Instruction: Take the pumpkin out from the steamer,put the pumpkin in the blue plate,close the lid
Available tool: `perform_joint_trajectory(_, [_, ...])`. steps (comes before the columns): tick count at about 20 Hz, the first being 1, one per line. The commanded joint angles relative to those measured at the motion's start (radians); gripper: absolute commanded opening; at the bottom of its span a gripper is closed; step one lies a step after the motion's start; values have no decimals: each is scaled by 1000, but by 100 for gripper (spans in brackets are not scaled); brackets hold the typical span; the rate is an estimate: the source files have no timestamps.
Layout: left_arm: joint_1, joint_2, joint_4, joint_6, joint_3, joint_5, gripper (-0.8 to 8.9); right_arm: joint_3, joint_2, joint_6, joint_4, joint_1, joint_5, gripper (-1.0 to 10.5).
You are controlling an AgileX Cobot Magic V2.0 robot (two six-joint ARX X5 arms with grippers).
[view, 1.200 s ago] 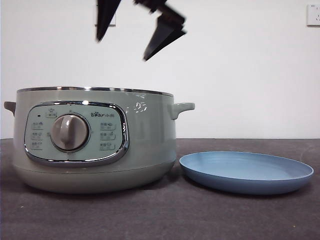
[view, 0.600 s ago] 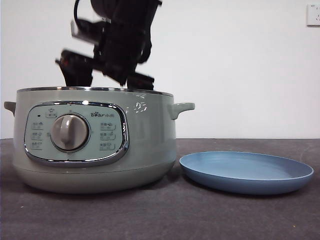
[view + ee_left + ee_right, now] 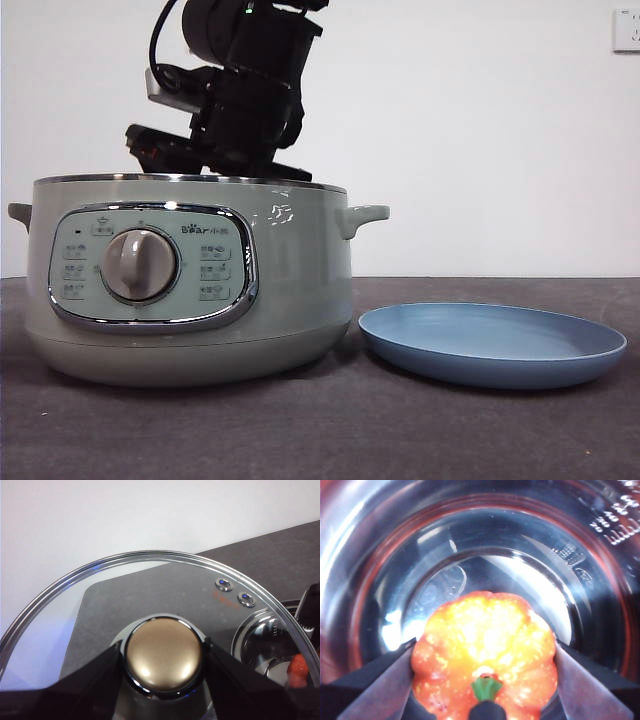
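Dark tabletop (image 3: 320,430) bears the steamer (image 3: 300,290) and empty blue plate (image 3: 560,352). Right gripper (image 3: 484,680) sits inside, jaws flanking the pumpkin (image 3: 485,650) (grip unconfirmed): close squarely, lift vertically. Left gripper (image 3: 163,667) pinches the lid (image 3: 150,587) by its knob.

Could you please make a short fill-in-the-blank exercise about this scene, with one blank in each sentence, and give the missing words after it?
1. The right gripper is inside the pale green steamer, one jaw on each side of the small orange ____.
2. The left gripper holds the round glass lid by its ____.
3. The shallow light-blue plate is ____.

Missing words: pumpkin; knob; empty
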Motion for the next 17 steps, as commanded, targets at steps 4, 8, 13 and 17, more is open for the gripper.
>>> perform_joint_trajectory(4, [0, 18, 63, 12, 18, -6, -9, 2, -211, 13, -146, -30, 6, -16])
perform_joint_trajectory(8, [0, 55, 126, 12, 18, 0, -9, 1, -392, 29, -344, -118, 13, -16])
perform_joint_trajectory(13, [0, 71, 189, 12, 18, 57, -9, -55, -482, 158, -466, -222, 282, -16])
perform_joint_trajectory(17, [0, 79, 209, 11, 18, 138, -9, -246, -572, 239, -430, -281, 423, -16])
